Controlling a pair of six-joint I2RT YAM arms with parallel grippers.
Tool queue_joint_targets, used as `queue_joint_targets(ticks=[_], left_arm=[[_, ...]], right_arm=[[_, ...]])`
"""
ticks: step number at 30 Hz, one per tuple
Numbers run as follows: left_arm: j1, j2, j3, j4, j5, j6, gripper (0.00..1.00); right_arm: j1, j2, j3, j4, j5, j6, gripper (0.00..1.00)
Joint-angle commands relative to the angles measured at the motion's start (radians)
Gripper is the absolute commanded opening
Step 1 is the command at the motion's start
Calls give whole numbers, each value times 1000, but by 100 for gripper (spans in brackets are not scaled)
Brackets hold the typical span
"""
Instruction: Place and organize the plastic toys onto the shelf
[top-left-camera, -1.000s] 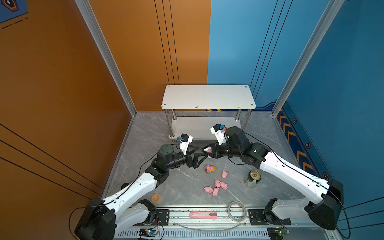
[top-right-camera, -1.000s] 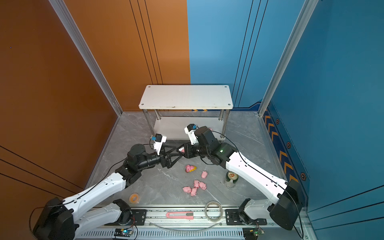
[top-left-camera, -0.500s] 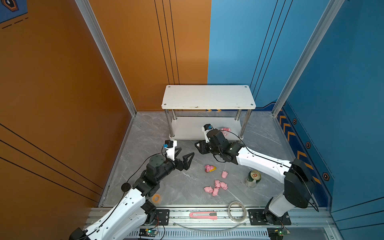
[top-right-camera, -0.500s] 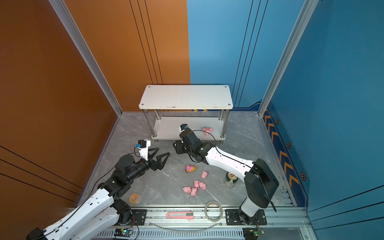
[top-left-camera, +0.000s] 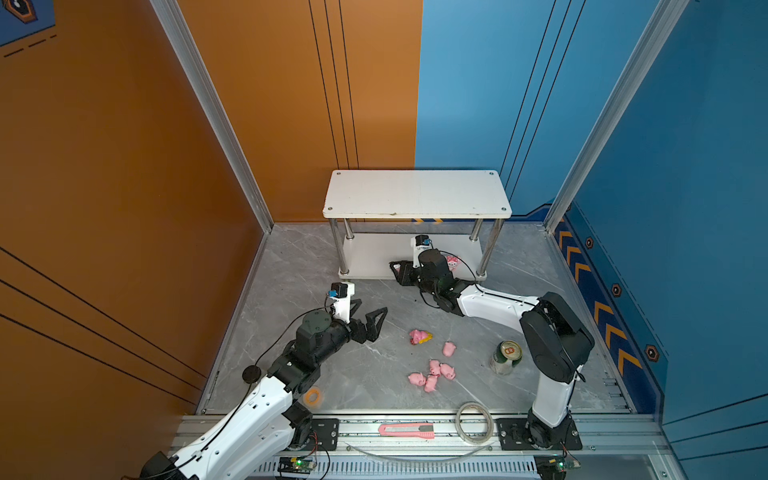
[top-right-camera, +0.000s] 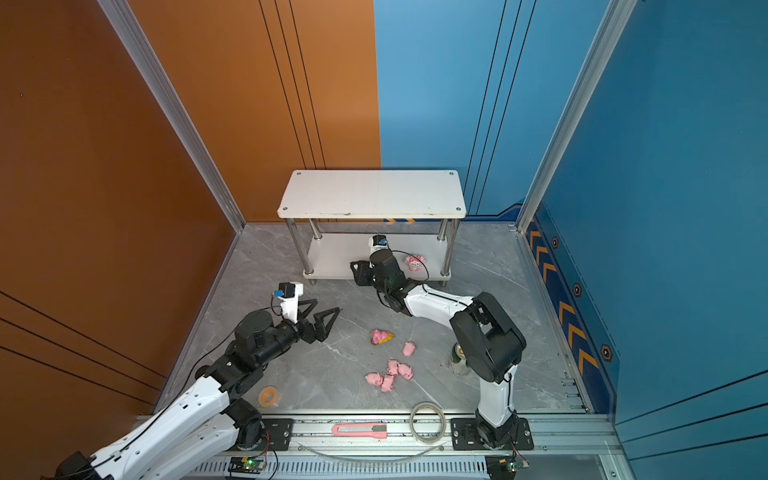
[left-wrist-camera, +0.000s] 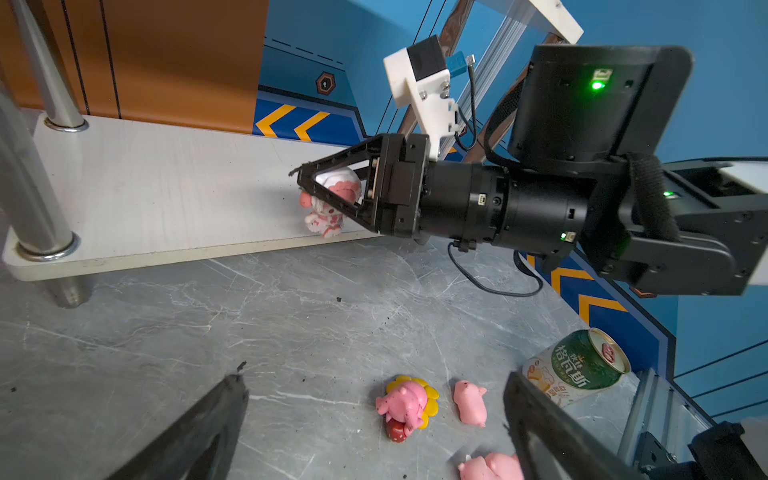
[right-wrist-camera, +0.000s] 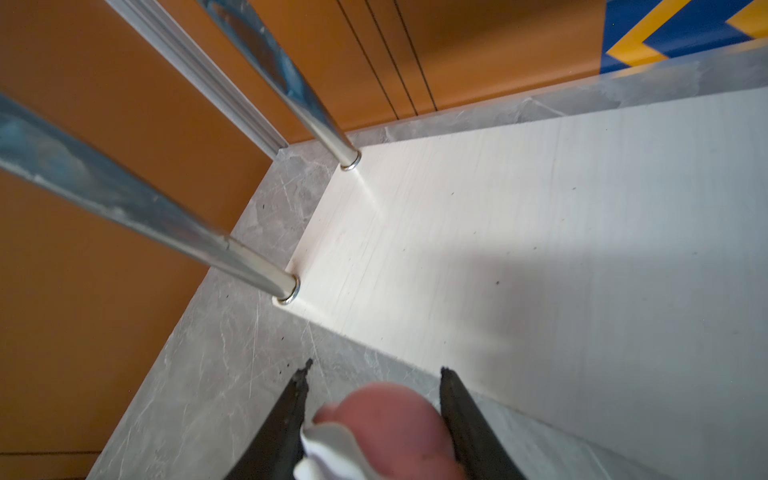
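The white-pink figurine (left-wrist-camera: 330, 199) is still in the air at the very front edge of the lower tier of the shelf (left-wrist-camera: 166, 187), with the right hand (right-wrist-camera: 376, 372) clamped on it. The left hand (top-right-camera: 328, 304) gapes empty before the shelf. Released here, the figurine could topple off.

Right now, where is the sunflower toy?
In both top views the sunflower toy lies on the floor near the middle, in front of the shelf, just left of a lone pig.

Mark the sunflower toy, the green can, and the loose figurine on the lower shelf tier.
sunflower toy (top-left-camera: 417, 335), in a top view, on its pink body.
green can (top-left-camera: 500, 362), in a top view, on its side wall.
loose figurine (top-right-camera: 414, 262), in a top view, on its middle.
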Motion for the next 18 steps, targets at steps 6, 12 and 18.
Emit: queue_joint_targets(ticks=[6,12,18], left_arm=[[8,0,-8,-3,-13,19,98],[9,2,-7,-8,-14,19,98],[9,3,-2,-15,-14,21,98]], right_arm=[[-74,83,4,151,-27,45,3],[-90,139,47,149,-68,51,3],[-99,176,66,160,-86,59,4]])
